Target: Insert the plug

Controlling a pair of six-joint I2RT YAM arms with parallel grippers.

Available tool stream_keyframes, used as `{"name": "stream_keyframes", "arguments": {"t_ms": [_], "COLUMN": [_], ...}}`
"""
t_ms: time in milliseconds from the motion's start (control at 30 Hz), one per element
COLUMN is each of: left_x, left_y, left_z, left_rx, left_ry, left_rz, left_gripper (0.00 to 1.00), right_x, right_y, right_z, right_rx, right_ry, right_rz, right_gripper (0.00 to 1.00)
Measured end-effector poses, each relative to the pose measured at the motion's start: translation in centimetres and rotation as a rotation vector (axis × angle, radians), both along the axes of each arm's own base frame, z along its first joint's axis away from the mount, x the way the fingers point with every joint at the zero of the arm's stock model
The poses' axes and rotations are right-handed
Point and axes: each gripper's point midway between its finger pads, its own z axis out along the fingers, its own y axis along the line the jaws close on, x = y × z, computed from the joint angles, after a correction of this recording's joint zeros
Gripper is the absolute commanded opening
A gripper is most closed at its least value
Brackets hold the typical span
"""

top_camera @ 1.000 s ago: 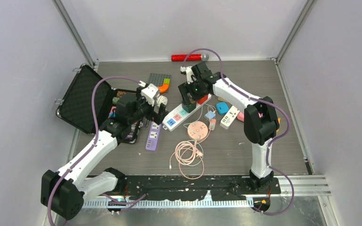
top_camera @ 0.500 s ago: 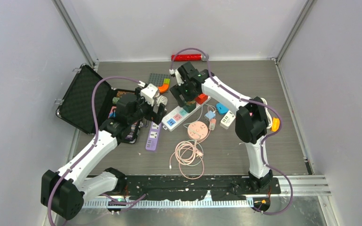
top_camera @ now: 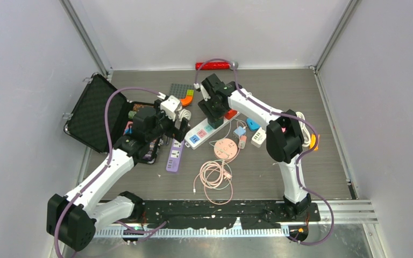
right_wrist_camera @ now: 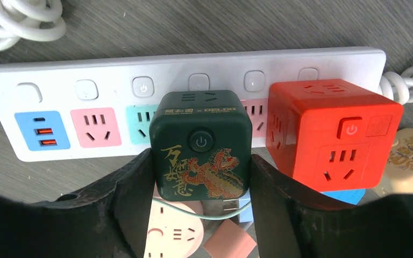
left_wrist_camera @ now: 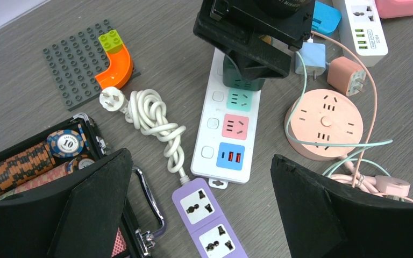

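Note:
The plug is a dark green cube point(right_wrist_camera: 200, 145) with a gold dragon print, sitting on the white power strip point(right_wrist_camera: 113, 80) between a mint socket and a red cube adapter point(right_wrist_camera: 328, 134). My right gripper point(right_wrist_camera: 200, 172) is shut on the green cube, with a finger against each of its sides. From above, the right gripper point(top_camera: 214, 114) covers most of the cube on the strip point(top_camera: 198, 134). My left gripper point(left_wrist_camera: 200, 161) hangs open and empty above the purple power strip point(left_wrist_camera: 207, 220), near the white strip's blue USB end.
A pink round socket point(left_wrist_camera: 325, 123) with a thin cable lies right of the strip. A knotted white cable point(left_wrist_camera: 153, 115) and a grey stud plate point(left_wrist_camera: 75, 59) lie to its left. An open black case point(top_camera: 94, 115) with poker chips stands at far left.
My right gripper has closed its fingers on the green cube. The left arm has not moved.

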Motion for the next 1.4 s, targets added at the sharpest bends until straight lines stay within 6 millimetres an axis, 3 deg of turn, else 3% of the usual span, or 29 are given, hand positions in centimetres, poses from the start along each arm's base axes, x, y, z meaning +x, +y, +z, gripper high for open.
{"name": "stream_keyframes", "arguments": {"t_ms": [67, 167, 200, 700, 933, 1000, 1033, 1100, 1233, 1400], "left_x": [0.0, 0.0, 0.0, 0.0, 0.2, 0.3, 0.4, 0.6, 1.0, 1.8], "left_y": [0.0, 0.0, 0.0, 0.0, 0.4, 0.5, 0.6, 0.9, 1.4, 2.2], "left_z": [0.0, 0.0, 0.0, 0.0, -0.1, -0.1, -0.1, -0.1, 0.2, 1.3], "left_rx": [-0.001, -0.002, -0.002, -0.003, 0.004, 0.007, 0.01, 0.015, 0.024, 0.023], "left_ry": [0.001, 0.002, 0.002, 0.003, 0.001, 0.0, -0.001, -0.004, -0.015, -0.04], "left_rz": [0.001, 0.001, 0.001, 0.006, 0.027, 0.034, 0.043, 0.059, 0.095, 0.162], "left_gripper": [0.99, 0.99, 0.99, 0.99, 0.99, 0.99, 0.99, 0.99, 0.99, 0.99], "right_x": [0.1, 0.1, 0.0, -0.4, 0.1, 0.1, 0.1, 0.1, 0.2, 3.4], "right_y": [0.0, 0.0, 0.1, -0.3, -0.3, -0.2, -0.1, 0.0, 0.0, 0.9], "right_z": [-0.1, -0.2, -0.3, -1.2, -1.0, -0.7, -0.6, -0.4, 0.5, 6.4], "right_rx": [0.001, 0.001, 0.002, 0.084, 0.019, 0.002, -0.004, -0.012, -0.012, 0.164], "right_ry": [-0.003, -0.003, -0.002, -0.093, -0.045, -0.025, -0.012, 0.007, 0.038, -0.037], "right_rz": [0.001, 0.001, 0.002, -0.034, -0.082, -0.091, -0.096, -0.105, -0.136, -0.206], "right_gripper": [0.33, 0.1, 0.08, 0.07, 0.27, 0.48, 0.63, 0.81, 0.94, 1.0]}}
